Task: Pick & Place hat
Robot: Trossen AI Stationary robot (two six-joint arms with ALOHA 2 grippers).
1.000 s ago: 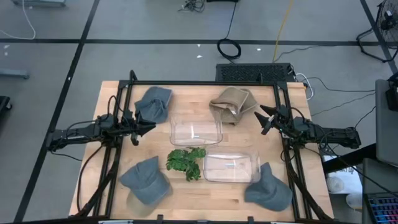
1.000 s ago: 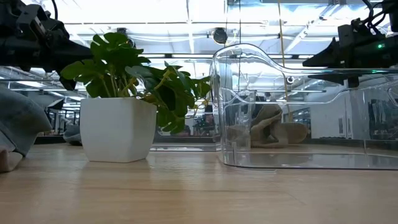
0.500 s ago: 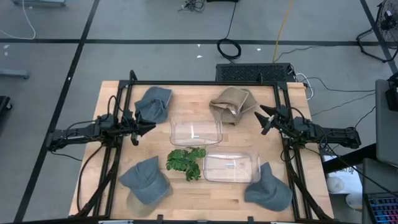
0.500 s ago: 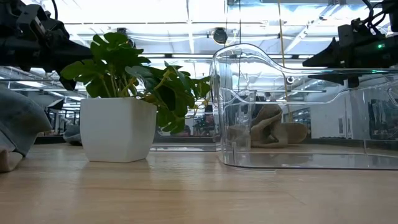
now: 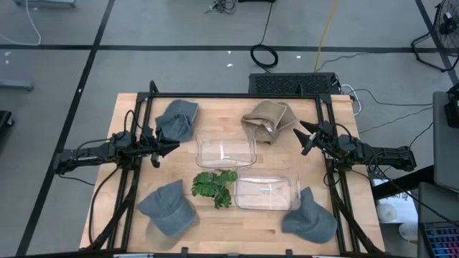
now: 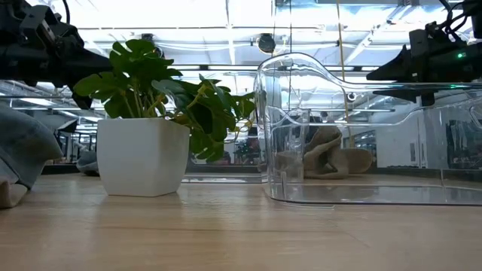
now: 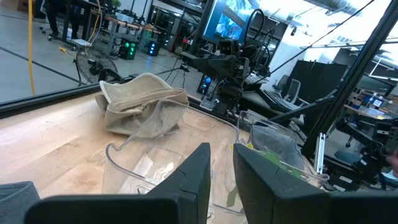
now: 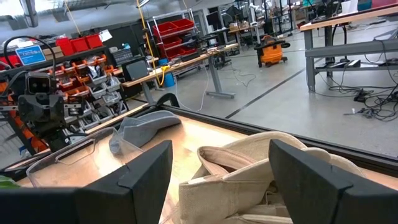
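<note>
Four hats lie on the wooden table: a grey one [image 5: 177,119] at the far left, a tan one [image 5: 267,120] at the far right, a grey one [image 5: 168,208] at the near left and a grey one [image 5: 310,215] at the near right. My left gripper [image 5: 170,147] hovers near the far-left grey hat, pointing toward the table's right; its fingers [image 7: 196,177] stand almost together and hold nothing. My right gripper [image 5: 304,137] hovers to the right of the tan hat [image 8: 261,168], pointing at it, partly open and empty.
Two clear plastic bins stand mid-table, one [image 5: 226,149] between the grippers and one [image 5: 267,192] nearer the front. A potted green plant [image 5: 214,186] in a white pot [image 6: 143,154] stands beside them. Black frame rails [image 5: 136,179] run along both sides of the table.
</note>
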